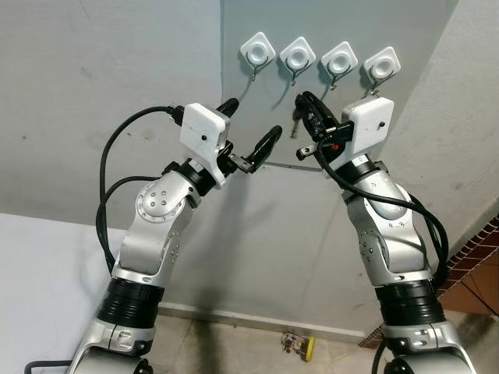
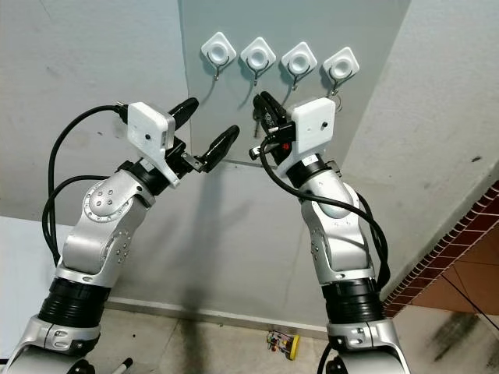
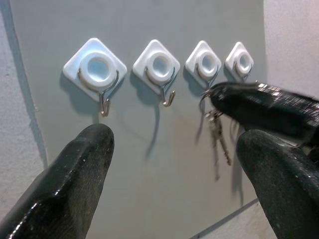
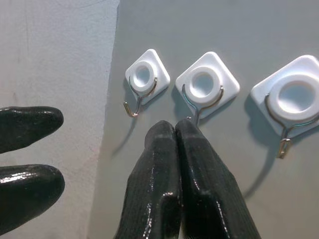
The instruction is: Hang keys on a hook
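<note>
Metal keys (image 3: 218, 137) dangle from the right gripper (image 1: 306, 125), jaws pinched shut on their ring, just below the second hook (image 4: 207, 85). Left gripper (image 1: 249, 134) hovers alongside, jaws wide, empty. Hanging not yet done.

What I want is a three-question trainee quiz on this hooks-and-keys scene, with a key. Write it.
1. How many white hooks are on the grey panel?
2. Which end effector holds the keys? A) left B) right C) neither
3. True or false: the left end effector is shut.

Key
1. Four.
2. B: the right end effector is shut on the keys, just below the row of hooks.
3. False: the left end effector is open and holds nothing.
</note>
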{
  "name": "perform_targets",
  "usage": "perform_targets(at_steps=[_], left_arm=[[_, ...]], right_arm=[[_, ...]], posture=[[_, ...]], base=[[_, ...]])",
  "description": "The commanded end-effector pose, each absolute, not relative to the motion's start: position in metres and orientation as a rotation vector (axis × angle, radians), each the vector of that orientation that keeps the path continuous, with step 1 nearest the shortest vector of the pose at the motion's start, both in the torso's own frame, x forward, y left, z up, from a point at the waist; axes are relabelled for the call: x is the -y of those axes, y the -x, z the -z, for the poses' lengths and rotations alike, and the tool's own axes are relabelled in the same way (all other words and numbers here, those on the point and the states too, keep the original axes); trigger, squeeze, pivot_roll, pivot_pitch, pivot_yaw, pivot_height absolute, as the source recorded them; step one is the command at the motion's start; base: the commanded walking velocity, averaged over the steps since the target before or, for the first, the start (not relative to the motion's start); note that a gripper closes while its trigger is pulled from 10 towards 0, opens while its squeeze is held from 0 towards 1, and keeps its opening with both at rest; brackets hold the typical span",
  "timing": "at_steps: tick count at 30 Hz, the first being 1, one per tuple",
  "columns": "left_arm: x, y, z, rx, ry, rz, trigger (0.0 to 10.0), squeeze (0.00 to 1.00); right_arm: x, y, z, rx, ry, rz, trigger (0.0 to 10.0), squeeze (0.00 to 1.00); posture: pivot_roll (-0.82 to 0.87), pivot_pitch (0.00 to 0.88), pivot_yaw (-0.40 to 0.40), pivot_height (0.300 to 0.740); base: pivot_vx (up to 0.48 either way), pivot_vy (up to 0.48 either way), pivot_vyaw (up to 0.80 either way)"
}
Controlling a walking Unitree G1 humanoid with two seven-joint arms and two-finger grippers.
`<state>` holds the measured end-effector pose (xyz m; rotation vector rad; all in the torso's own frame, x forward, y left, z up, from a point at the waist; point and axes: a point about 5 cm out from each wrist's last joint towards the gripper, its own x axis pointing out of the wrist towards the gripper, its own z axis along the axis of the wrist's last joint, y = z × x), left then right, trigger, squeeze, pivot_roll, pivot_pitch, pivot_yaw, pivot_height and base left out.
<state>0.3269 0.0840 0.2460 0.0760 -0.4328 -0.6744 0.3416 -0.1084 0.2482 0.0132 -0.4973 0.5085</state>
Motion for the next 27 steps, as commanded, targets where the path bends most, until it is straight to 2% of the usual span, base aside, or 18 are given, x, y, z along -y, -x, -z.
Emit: perform_targets(at_steps=[1, 14, 27], left_arm=[[-0.079, -0.324, -0.253, 0.454, -0.082, 0.699, 10.0, 0.0], [-0.078, -0.323, -0.252, 0.449, -0.08, 0.699, 10.0, 0.0], [-0.081, -0.323, -0.251, 0.443, -0.078, 0.687, 10.0, 0.0]], right_arm=[[0.107, -0.344, -0.256, 0.532, -0.072, -0.531, 10.0, 0.0], [0.101, -0.352, -0.262, 0.546, -0.271, -0.568, 10.0, 0.0], [0.103, -0.363, -0.267, 0.546, -0.354, -0.561, 10.0, 0.0]], posture=[[-0.07, 0.0, -0.053, 0.74], [-0.06, 0.009, -0.054, 0.74], [-0.06, 0.021, -0.058, 0.74]], base=[[0.0, 0.0, 0.0], [0.0, 0.0, 0.0], [0.0, 0.0, 0.0]])
